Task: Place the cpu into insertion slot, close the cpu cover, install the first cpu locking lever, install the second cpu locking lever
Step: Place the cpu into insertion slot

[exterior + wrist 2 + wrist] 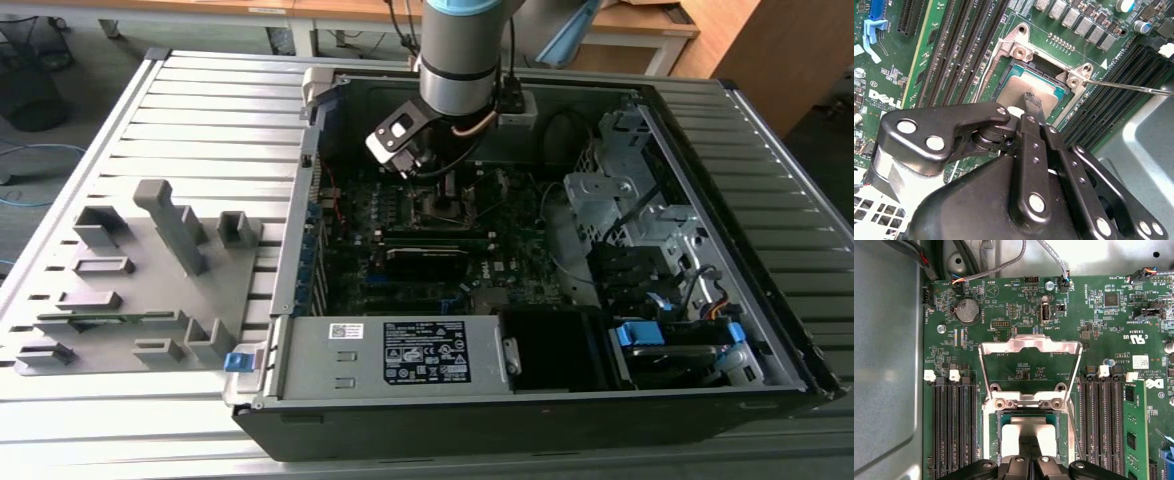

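Note:
The cpu lies flat in the insertion slot, its dull silver top showing; in the first wrist view the cpu sits just below the hinge. The cpu cover stands swung open, its silvery frame lying back over the board. My gripper points down at the middle of the chip with its fingers together and nothing between them; whether the tips touch the chip I cannot tell. In the exterior view the gripper hangs over the insertion slot. A thin locking lever sticks out sideways from the socket.
Long black memory slots flank the socket on both sides. The open computer case holds a white-labelled power supply at the front and drive cages on the exterior view's right. A grey fixture tray lies on the exterior view's left.

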You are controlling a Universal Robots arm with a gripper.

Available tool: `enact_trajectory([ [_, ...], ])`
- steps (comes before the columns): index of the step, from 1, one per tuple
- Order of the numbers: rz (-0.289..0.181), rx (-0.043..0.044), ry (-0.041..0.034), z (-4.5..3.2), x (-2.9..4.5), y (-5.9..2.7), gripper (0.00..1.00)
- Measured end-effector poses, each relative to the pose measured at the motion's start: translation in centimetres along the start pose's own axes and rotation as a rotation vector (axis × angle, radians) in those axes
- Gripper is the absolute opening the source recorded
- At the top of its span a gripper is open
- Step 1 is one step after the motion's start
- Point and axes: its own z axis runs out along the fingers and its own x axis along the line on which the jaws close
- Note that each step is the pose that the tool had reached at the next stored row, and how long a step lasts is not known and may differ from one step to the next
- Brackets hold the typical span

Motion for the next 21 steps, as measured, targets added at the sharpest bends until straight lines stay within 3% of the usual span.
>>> enact_trajectory([
  [8, 0.000, 0.0003, -0.0005, -1.15, 0.03, 0.04, 0.10],
  [13, 0.000, 0.0004, -0.0006, -1.49, 0.04, 0.05, 0.10],
  [21, 0.000, 0.0004, -0.0005, -2.80, 0.08, 0.10, 0.10],
])
